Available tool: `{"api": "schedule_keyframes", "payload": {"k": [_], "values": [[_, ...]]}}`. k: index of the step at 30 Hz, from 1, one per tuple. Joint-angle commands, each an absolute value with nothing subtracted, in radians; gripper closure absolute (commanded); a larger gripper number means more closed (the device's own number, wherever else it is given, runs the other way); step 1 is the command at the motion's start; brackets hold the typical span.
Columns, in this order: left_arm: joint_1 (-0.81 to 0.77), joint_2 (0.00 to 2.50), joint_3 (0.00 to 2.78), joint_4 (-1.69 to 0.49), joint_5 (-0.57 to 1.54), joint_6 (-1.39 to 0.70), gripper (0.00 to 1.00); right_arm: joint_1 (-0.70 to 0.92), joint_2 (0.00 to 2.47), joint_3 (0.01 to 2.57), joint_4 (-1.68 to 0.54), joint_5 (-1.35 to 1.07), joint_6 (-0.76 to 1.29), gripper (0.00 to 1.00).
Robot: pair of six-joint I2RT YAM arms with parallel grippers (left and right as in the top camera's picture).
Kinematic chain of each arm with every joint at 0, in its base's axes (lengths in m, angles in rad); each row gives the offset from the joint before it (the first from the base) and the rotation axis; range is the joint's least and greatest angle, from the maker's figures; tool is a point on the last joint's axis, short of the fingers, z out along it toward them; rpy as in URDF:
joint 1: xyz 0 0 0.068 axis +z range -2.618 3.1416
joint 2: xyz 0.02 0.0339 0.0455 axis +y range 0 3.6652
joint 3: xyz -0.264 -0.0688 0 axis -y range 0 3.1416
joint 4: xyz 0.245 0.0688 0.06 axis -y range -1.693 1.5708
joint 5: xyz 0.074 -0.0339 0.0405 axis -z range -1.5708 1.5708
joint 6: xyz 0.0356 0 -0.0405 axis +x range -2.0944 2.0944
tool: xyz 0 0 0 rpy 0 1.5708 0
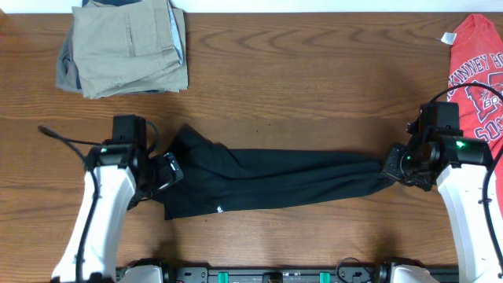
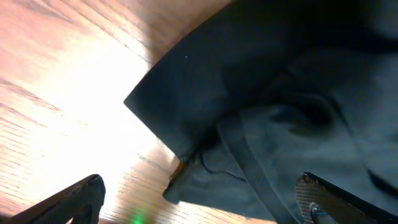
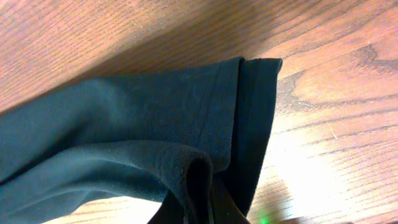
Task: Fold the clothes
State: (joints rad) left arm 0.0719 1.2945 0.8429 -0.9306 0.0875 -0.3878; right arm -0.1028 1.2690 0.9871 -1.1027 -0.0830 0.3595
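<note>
Clothes [image 1: 267,182] in pinch of right gripper [image 1: 391,167]

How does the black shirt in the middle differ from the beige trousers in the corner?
The soft black T-shirt lies stretched into a long bunched band; the khaki-beige trousers sit folded in a compact stack. The right gripper is shut on the shirt's end, while nothing touches the trousers. Both rest on the wooden table.

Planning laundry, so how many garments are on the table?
At least 4: black T-shirt stretched across the near middle, red T-shirt at the far right edge, khaki trousers folded far left over a dark garment; more may lie hidden under them.
</note>
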Motion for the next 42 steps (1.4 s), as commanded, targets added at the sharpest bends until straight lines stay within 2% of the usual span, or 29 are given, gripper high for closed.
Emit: {"api": "schedule_keyframes", "payload": {"k": [1, 7, 15, 20, 22, 24, 26, 32, 39, 42], "values": [[0.075, 1.257, 0.849, -0.937, 0.117, -0.371, 0.01, -0.117, 1.281, 0.979, -1.1, -0.06, 0.374, 0.99], [0.075, 1.258, 0.848, -0.937, 0.123, -0.371, 0.01, -0.117, 1.285, 0.978, -1.101, -0.023, 0.374, 0.99], [0.075, 1.26, 0.848, -0.945, 0.123, -0.371, 0.01, -0.119, 1.307, 0.966, -1.095, 0.047, 0.383, 0.77], [0.075, 1.26, 0.848, -0.958, 0.123, -0.369, 0.01, -0.158, 1.334, 0.939, -1.068, 0.078, 0.434, 0.69], [0.075, 1.26, 0.848, -0.96, 0.123, -0.366, 0.01, -0.181, 1.343, 0.934, -1.054, 0.078, 0.434, 0.54], [0.075, 1.26, 0.848, -0.963, 0.123, -0.367, 0.01, -0.216, 1.356, 0.934, -1.033, 0.078, 0.434, 0.28], [0.075, 1.26, 0.848, -0.965, 0.123, -0.366, 0.01, -0.257, 1.369, 0.934, -1.013, 0.078, 0.433, 0.18], [0.075, 1.26, 0.848, -0.967, 0.123, -0.366, 0.01, -0.381, 1.423, 0.933, -0.945, -0.097, 0.32, 0.17], [0.075, 1.261, 0.848, -0.972, 0.123, -0.367, 0.01, -0.392, 1.576, 0.918, -0.863, -0.188, 0.22, 0.13], [0.075, 1.261, 0.848, -0.975, 0.123, -0.367, 0.01, -0.392, 1.657, 0.918, -0.834, -0.298, 0.146, 0.13]]}}
